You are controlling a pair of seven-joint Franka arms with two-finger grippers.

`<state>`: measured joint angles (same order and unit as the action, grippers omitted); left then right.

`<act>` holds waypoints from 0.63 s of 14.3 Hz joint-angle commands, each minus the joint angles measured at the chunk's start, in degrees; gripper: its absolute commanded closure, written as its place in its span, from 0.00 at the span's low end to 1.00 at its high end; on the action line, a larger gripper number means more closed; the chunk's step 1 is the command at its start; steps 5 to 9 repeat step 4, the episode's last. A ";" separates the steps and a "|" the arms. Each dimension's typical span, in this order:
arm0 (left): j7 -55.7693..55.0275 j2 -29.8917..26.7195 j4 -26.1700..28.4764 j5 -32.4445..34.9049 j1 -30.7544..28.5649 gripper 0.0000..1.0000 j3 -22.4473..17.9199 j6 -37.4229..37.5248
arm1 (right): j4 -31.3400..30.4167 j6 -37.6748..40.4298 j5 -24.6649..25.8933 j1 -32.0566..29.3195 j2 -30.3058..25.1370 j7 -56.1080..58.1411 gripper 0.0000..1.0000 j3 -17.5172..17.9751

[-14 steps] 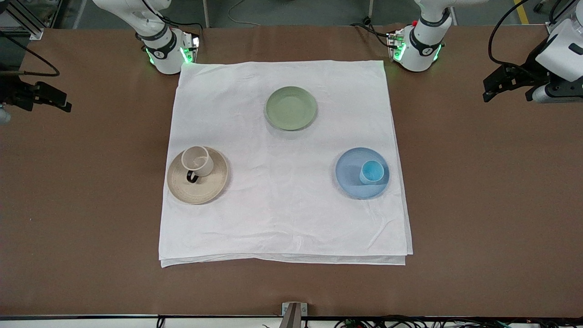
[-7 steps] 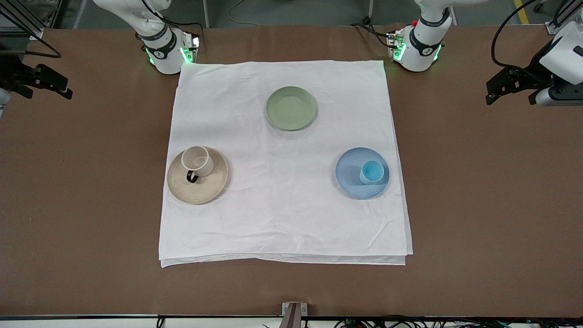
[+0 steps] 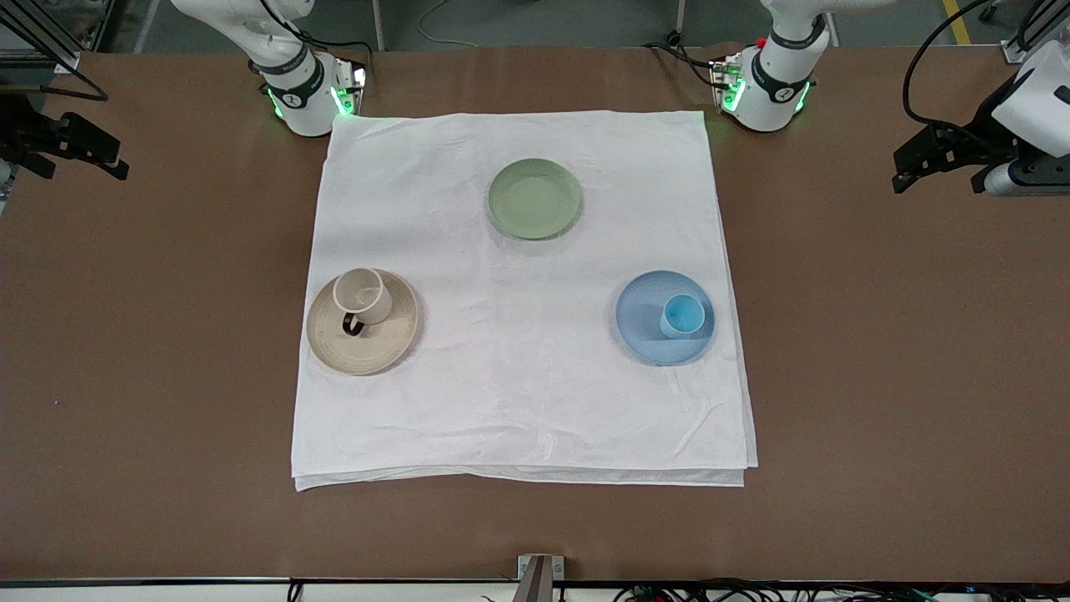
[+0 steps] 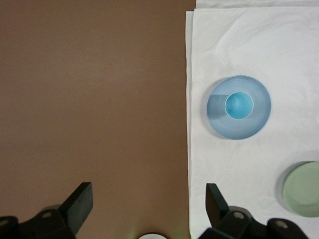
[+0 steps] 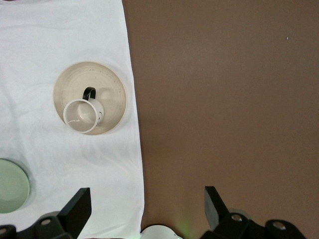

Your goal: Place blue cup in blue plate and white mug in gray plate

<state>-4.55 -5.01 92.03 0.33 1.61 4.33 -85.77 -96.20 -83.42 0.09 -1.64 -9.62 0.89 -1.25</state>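
Observation:
The blue cup (image 3: 682, 315) stands upright in the blue plate (image 3: 639, 322), toward the left arm's end of the white cloth. The white mug (image 3: 362, 295) stands upright on the gray plate (image 3: 380, 347), its dark handle toward the front camera. My left gripper (image 3: 911, 167) is open and empty over bare table past the left arm's end of the cloth. My right gripper (image 3: 100, 155) is open and empty over bare table past the right arm's end. The left wrist view shows its open gripper (image 4: 148, 199), the cup (image 4: 239, 105) and the plate (image 4: 254, 124). The right wrist view shows its open gripper (image 5: 145, 203), the mug (image 5: 82, 117) and the plate (image 5: 107, 84).
A sage-green plate (image 3: 534, 198) lies empty on the white cloth (image 3: 518, 401), farther from the front camera than the other two plates. It also shows in the left wrist view (image 4: 301, 189) and the right wrist view (image 5: 10, 185). Brown table surrounds the cloth.
The right gripper has risen and shifted a little, staying off the cloth. The cups and plates have not moved.

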 commanded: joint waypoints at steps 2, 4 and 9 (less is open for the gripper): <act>1.21 0.53 -1.41 -1.03 -0.03 0.00 -0.29 1.40 | 0.14 0.89 -0.52 -0.20 -1.10 -0.89 0.00 0.20; 1.21 0.53 -1.41 -1.12 -0.03 0.00 -0.29 1.40 | 0.14 0.71 -2.10 -0.38 -1.10 -0.81 0.00 0.11; 1.21 0.53 -1.41 -1.12 -0.03 0.00 -0.29 1.40 | 0.14 0.71 -2.10 -0.38 -1.10 -0.81 0.00 0.11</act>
